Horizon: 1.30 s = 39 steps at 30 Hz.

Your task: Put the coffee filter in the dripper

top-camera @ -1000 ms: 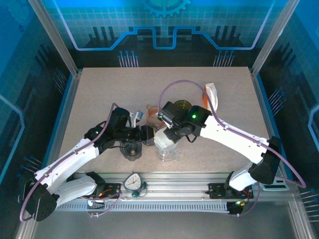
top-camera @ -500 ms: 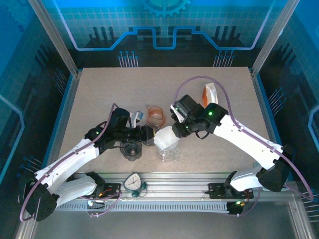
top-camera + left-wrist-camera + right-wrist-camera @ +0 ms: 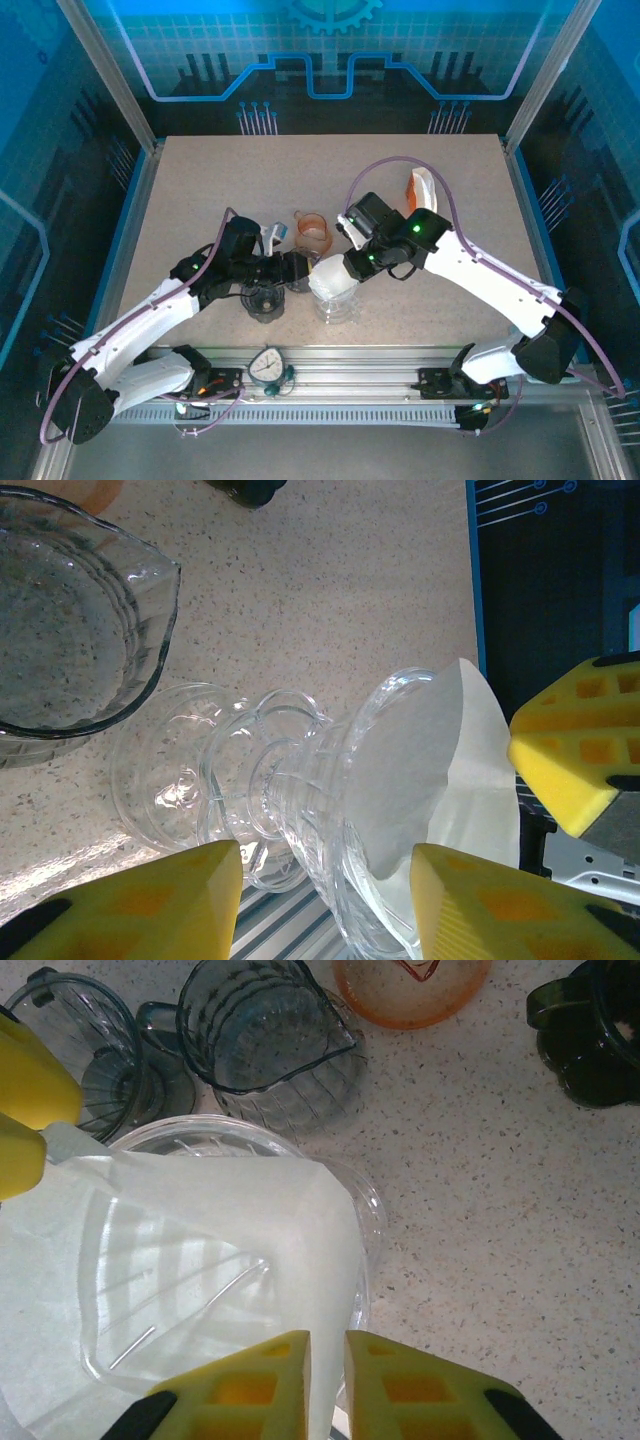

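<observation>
Speckled tabletop (image 3: pixel 200 190) in a blue-lit enclosure; the white coffee filter (image 3: pixel 200 1230) sat in the clear glass dripper (image 3: pixel 337 303).
The left arm (image 3: pixel 150 315) lay stretched low toward the centre, its left gripper (image 3: pixel 327 870) part open beside the dripper's rim. The right arm (image 3: pixel 480 275) reached in from the right, elbow bent, its right gripper (image 3: pixel 327 1350) narrowed to a pinch on the filter's edge.
</observation>
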Available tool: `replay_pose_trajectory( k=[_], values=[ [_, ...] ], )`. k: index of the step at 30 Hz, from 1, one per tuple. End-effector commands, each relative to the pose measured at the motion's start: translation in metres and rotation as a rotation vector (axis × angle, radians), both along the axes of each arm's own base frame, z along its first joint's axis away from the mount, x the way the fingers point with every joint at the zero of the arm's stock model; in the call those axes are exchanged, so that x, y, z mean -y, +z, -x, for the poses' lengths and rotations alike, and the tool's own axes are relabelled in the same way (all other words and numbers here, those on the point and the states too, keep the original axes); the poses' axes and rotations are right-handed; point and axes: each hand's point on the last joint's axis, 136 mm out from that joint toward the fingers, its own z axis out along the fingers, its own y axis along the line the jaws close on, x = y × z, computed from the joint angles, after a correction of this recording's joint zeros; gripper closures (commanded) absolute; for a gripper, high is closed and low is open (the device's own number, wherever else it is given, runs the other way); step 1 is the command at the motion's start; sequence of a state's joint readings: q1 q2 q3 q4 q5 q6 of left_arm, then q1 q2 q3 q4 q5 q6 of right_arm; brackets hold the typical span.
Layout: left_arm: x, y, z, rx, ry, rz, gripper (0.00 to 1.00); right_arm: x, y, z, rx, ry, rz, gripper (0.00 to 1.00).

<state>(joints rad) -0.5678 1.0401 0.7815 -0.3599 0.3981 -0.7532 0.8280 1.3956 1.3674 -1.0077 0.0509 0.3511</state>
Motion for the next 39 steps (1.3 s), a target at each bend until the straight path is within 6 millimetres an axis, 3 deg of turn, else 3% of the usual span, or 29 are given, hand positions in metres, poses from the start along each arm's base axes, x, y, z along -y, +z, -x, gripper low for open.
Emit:
replay_pose_trajectory(
  k=[1,7,13,15,19,23,28,39],
  values=[
    [0.002,-0.006,0.004,-0.013,-0.015,0.002,0.51,0.0,-0.004,-0.001,-0.01,-0.002,0.004,0.86],
    [0.003,-0.008,0.003,-0.017,-0.015,0.003,0.52,-0.001,-0.006,0.001,0.007,0.017,0.04,0.91],
    [0.003,-0.01,0.004,-0.02,-0.014,0.005,0.53,0.0,0.0,-0.003,0.06,0.016,0.079,0.86],
    [0.003,-0.011,0.004,-0.023,-0.014,0.004,0.53,0.003,0.005,-0.005,0.085,0.005,0.087,0.77],
    [0.002,-0.011,0.004,-0.023,-0.013,0.003,0.53,0.005,0.01,-0.008,0.12,-0.007,0.093,0.43],
    [0.002,-0.011,0.004,-0.022,-0.011,0.004,0.53,-0.005,-0.002,-0.005,0.091,0.022,0.115,0.35],
    [0.002,-0.011,0.003,-0.02,-0.009,0.006,0.5,-0.018,-0.017,-0.004,0.067,0.066,0.162,0.31],
    [0.002,-0.01,0.004,-0.019,-0.007,0.011,0.49,-0.016,-0.047,-0.004,0.03,0.075,0.246,0.31]
  ],
)
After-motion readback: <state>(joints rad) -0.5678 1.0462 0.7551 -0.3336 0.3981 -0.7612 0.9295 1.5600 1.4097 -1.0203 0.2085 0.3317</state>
